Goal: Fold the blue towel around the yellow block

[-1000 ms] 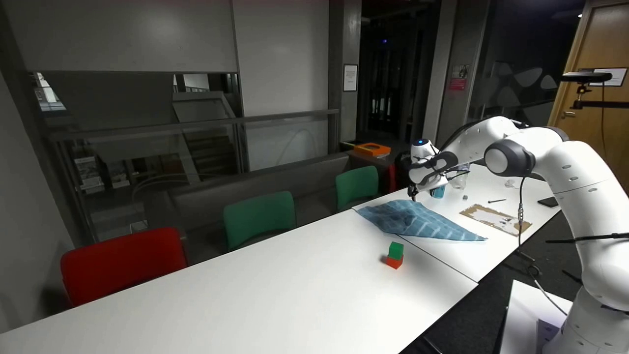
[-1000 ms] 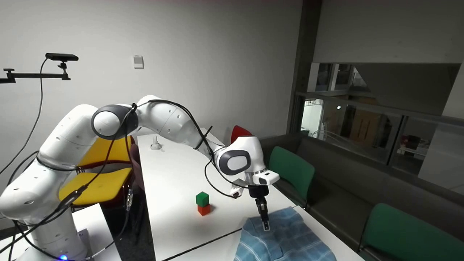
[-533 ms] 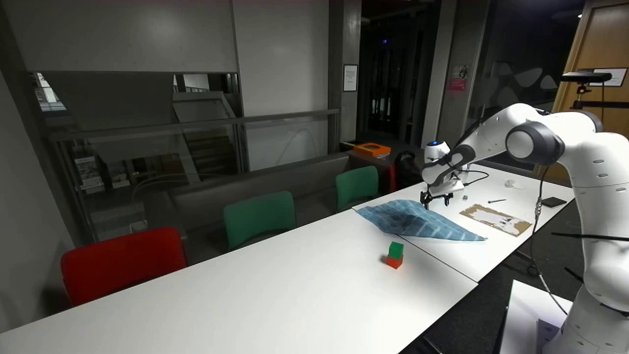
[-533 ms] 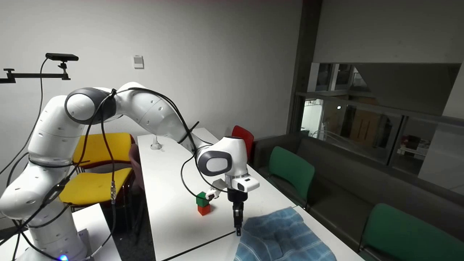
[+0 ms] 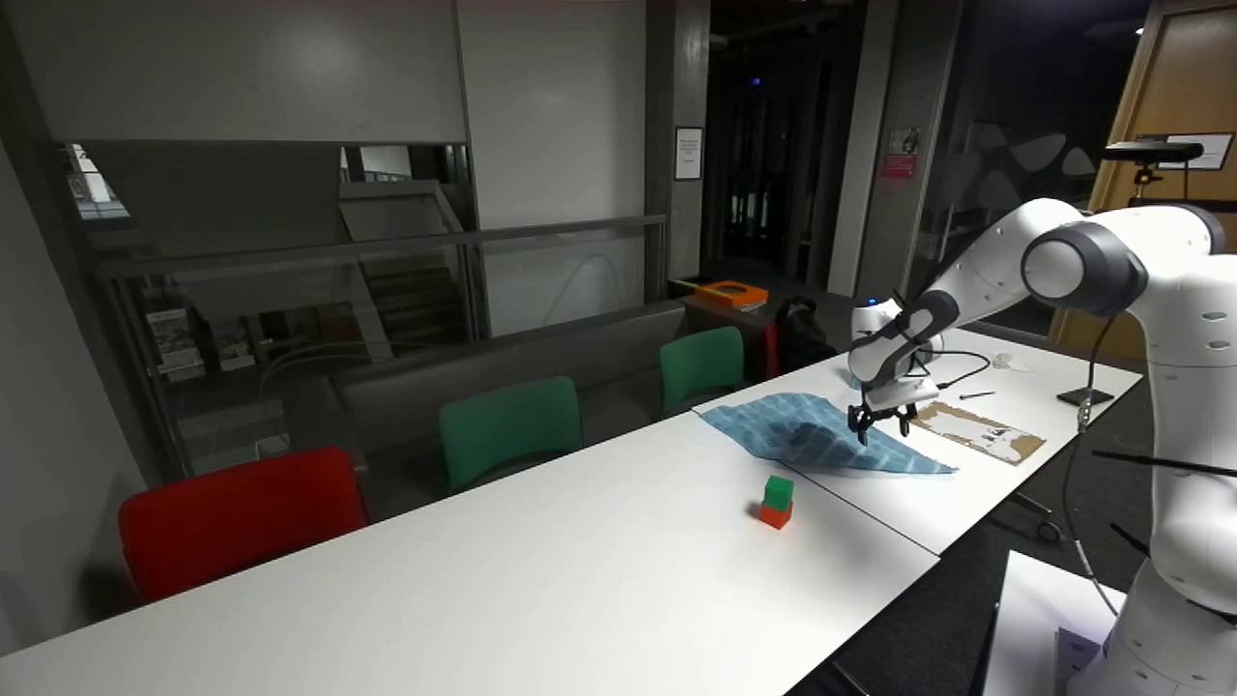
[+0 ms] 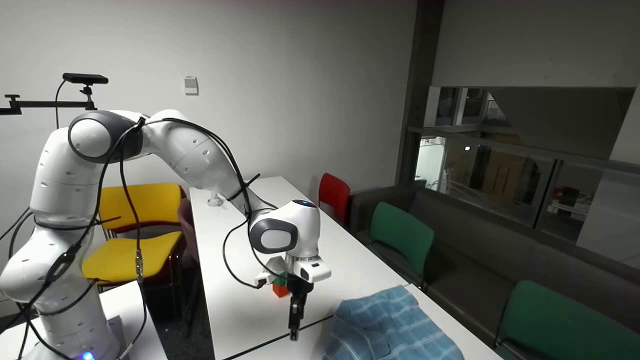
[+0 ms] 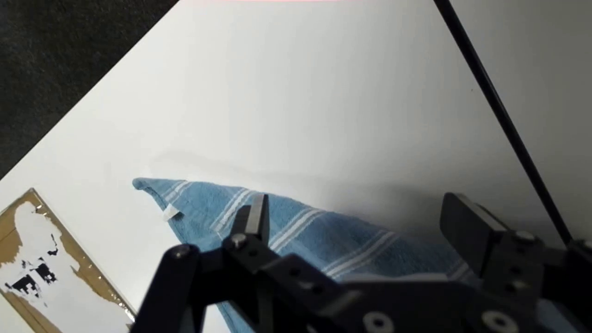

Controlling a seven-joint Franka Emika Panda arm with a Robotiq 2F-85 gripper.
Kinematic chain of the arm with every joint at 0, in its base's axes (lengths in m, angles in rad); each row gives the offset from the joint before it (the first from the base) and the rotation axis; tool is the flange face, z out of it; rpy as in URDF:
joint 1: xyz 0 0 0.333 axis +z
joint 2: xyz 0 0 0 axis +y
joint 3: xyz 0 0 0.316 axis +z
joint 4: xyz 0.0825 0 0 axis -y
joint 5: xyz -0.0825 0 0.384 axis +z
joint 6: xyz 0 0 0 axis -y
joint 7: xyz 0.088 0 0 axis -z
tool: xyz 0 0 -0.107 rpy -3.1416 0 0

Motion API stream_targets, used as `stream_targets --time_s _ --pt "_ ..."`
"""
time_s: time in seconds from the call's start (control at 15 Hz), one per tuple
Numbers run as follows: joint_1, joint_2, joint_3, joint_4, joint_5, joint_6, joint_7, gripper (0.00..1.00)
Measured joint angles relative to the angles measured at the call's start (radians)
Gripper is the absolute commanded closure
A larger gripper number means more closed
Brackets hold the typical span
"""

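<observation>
At six o'clock in the wrist view, the blue towel (image 7: pixel 333 235) lies on the bench (image 7: pixel 277 92), presumably covering the unseen yellow block; your jaws stand wide, empty, probably to take cloth.

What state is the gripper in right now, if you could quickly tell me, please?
Gripper: open, jaws wide apart, holding nothing; the towel is not in its grip.
</observation>
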Motion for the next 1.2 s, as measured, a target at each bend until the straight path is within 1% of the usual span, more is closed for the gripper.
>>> stream_targets --time_s 0.2,0.87,1.07,1.2 --pt "0.015 0.01 0.0 -0.001 -0.005 -0.013 0.0 0.0" --pt "0.011 0.012 -0.003 -0.001 -0.005 -0.013 -0.008 0.0" --pt "0.003 0.022 -0.03 0.003 -0.005 -0.012 -0.027 0.0" --pt "-0.015 0.027 -0.048 0.009 -0.004 -0.011 -0.049 0.0"
